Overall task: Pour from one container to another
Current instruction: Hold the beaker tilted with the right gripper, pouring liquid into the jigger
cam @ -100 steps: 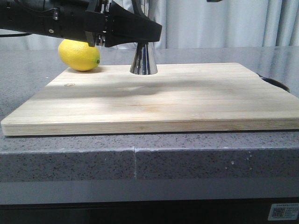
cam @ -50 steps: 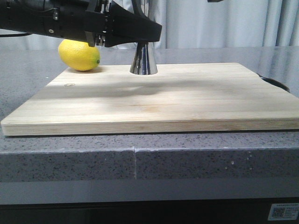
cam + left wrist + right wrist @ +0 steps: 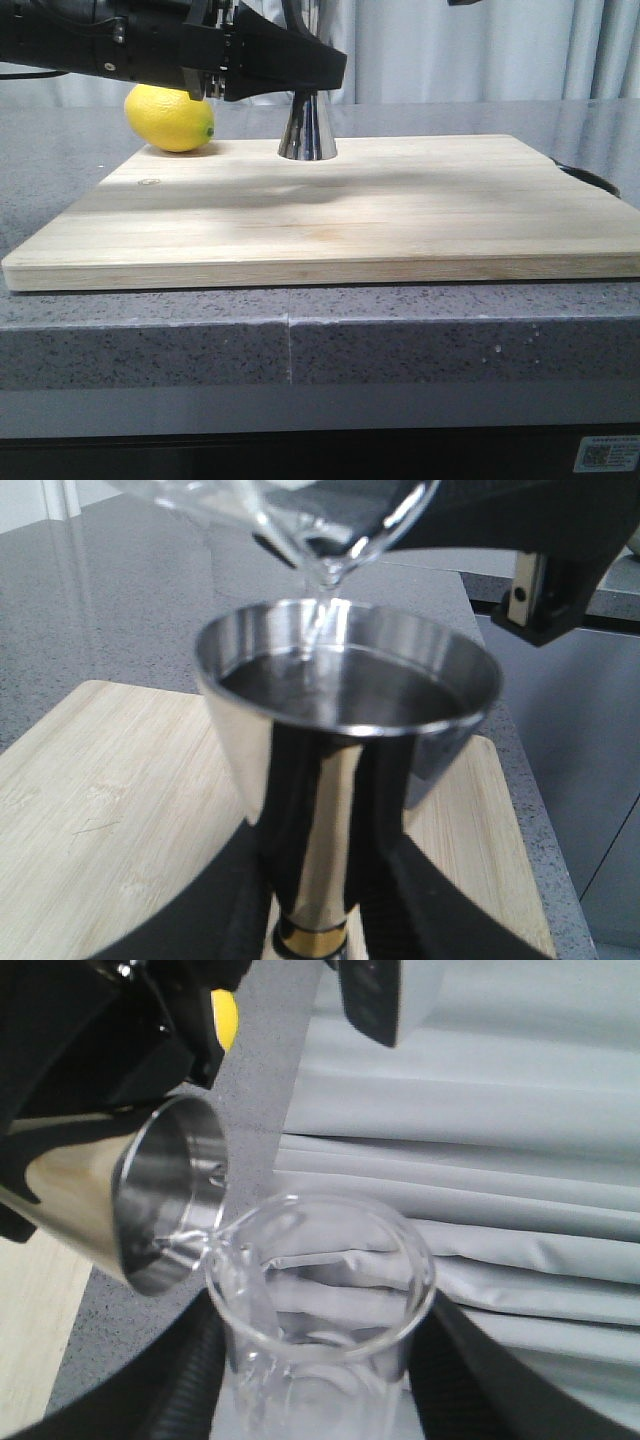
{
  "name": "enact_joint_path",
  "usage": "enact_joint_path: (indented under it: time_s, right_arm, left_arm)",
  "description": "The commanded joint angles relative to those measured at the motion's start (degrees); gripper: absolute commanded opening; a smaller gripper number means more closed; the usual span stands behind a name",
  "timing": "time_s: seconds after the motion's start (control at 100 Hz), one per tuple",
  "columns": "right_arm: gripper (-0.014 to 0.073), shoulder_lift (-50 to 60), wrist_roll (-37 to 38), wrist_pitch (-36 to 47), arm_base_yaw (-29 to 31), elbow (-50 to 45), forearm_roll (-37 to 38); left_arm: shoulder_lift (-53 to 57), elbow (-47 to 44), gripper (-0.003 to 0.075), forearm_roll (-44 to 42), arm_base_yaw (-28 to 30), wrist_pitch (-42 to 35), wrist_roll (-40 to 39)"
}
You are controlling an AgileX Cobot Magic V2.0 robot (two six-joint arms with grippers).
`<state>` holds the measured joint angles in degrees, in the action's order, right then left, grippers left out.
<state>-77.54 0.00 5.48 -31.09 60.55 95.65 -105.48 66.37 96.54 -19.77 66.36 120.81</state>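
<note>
A: Where's the jigger (image 3: 307, 128)?
B: Held upright in the air above the wooden board (image 3: 330, 215), w/ the left gripper (image 3: 322, 900) round it. In left wrist view the black fingers (image 3: 235, 900) sit on both sides of the lower stem, just above the gold band, so jaws clenched on the jigger.
A: And the beaker (image 3: 318, 1305)?
B: Tilted, lip over the jigger's top rim. Thin clear stream runs from the lip into the cup; liquid already sits high in the cup. Lip looks very close to the rim, can't tell if touching.
A: Right gripper (image 3: 315, 1400)?
B: Holding the beaker: dark fingers (image 3: 195, 1380) on either side of the glass in right wrist view, jaws closed on it. Barely visible in front view.
A: Anything else?
B: Lemon (image 3: 170, 117) on the grey tabletop (image 3: 450, 115), by the board's far left corner, behind the left arm. Grey curtain (image 3: 480, 50) at the back.
</note>
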Motion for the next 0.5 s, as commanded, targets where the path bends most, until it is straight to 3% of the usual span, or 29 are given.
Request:
enact_joint_path:
  time_s: [0.0,0.49]
  right_arm:
    - [0.0258,2.2,-0.4,-1.1,0.0,2.2,0.5]
    - [0.0258,2.2,-0.4,-1.4,0.0,2.2,0.5]
  left_arm:
    - [3.0,1.6,0.0166,4.0,-0.6,5.2,-0.4]
    - [3.0,1.6,0.0166,4.0,-0.6,5.2,-0.4]
